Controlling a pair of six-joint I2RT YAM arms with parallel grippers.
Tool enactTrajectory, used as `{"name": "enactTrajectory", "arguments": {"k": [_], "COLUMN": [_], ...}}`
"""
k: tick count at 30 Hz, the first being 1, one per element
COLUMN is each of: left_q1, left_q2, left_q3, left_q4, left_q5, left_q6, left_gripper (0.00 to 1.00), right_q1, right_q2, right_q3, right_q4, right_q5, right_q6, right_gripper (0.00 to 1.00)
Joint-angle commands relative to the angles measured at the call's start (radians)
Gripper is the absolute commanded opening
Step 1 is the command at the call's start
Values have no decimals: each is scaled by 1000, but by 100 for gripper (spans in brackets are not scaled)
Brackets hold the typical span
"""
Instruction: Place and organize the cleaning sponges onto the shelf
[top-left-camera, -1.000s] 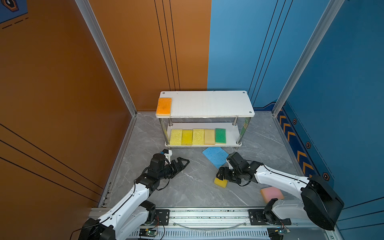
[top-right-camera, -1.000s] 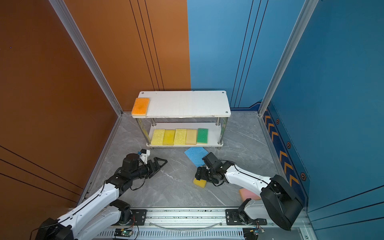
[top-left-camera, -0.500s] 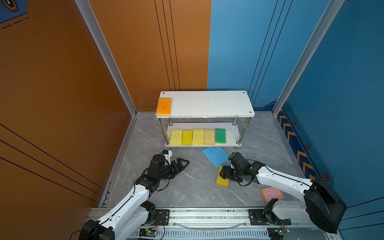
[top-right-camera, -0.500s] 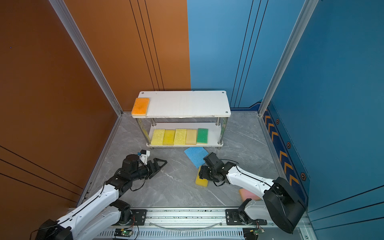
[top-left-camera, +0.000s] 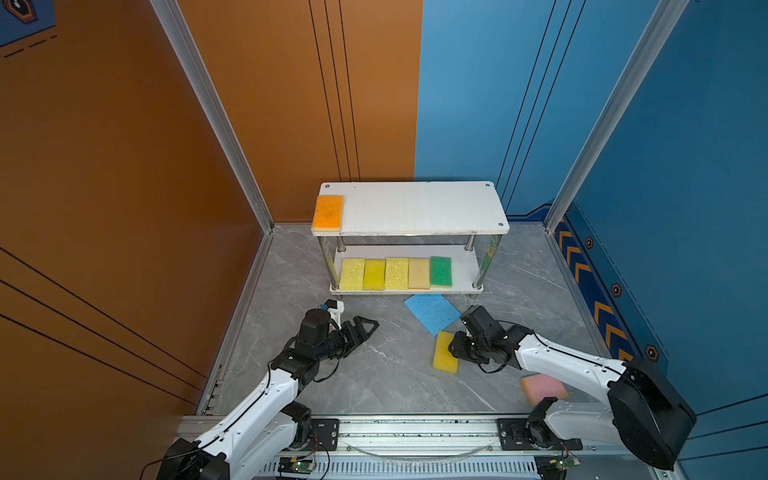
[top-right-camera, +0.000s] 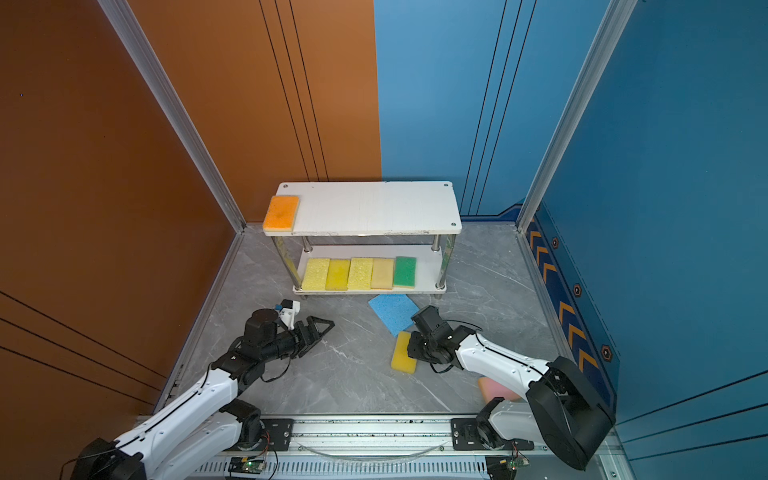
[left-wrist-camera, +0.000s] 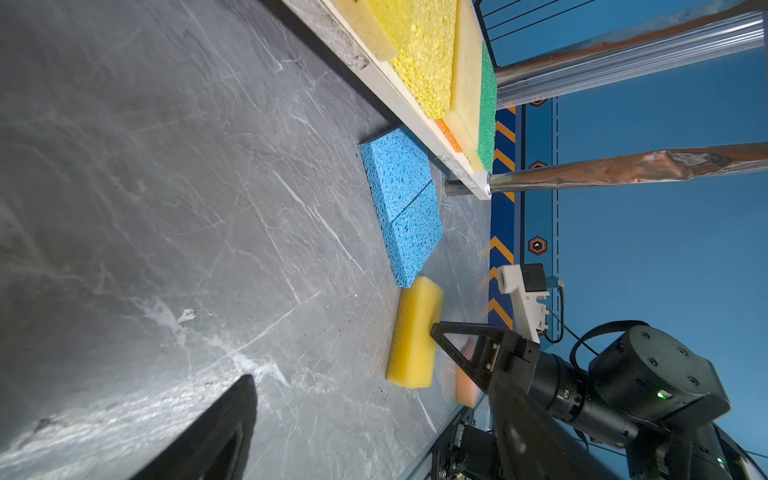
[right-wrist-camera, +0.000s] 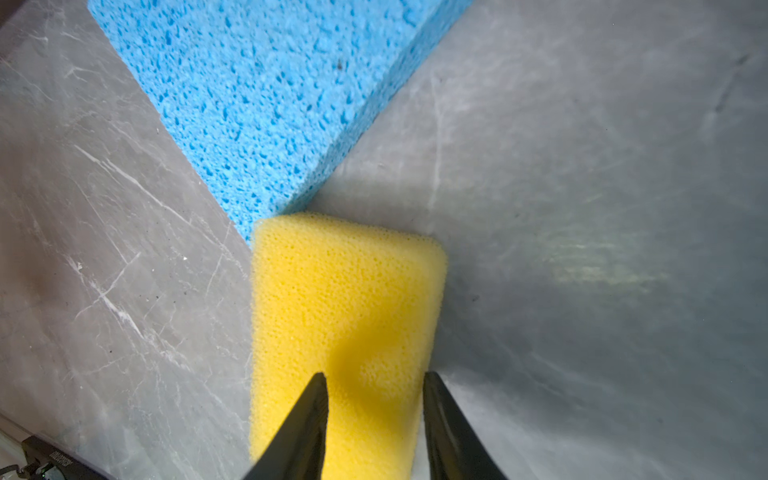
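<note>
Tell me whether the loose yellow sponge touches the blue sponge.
Touching. In the right wrist view the yellow sponge butts against the blue sponge, no floor between.

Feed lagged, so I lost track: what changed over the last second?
The right gripper narrowed its jaws over the yellow sponge on the floor; that sponge, stubby-looking a second ago, now lies flat at full length, reaching the blue sponges. Whether it is gripped I cannot tell. The left gripper, open, the shelf, the shelved sponges and the pink sponge stayed put.
</note>
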Motion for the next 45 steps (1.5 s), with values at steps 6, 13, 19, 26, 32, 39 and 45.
{"name": "enactTrajectory", "arguments": {"k": [6,13,19,26,32,39,45], "left_q1": [0,-5,-45,-88,-110,-114,-112], "left_q2": [-2,38,92,143,147,134,126], "left_q3": [-6,-29,-23,-12,-10,-8,-11], "left_q4": [13,86,174,260,324,354,370], "left_q5": [42,94,120,150,164,176,178], "left_q6": [2,-13,-28,-34,-56,-75,-86], "left_gripper": [87,88,88,88,87,80,70], "right_q1": [16,57,78,94,105,122,126], "right_q2": [-1,10,22,57,99,133,154], "right_q3": [-4,44,86,123,150,189,208], "right_q4": [50,74,127,225,342,427,466], "right_q5": [7,-22,-96,-213,-319,-378,-397], "right_q6": [5,-32,-47,-33,4,30,53], "right_gripper": [21,7,4,2,2,2,2]}}
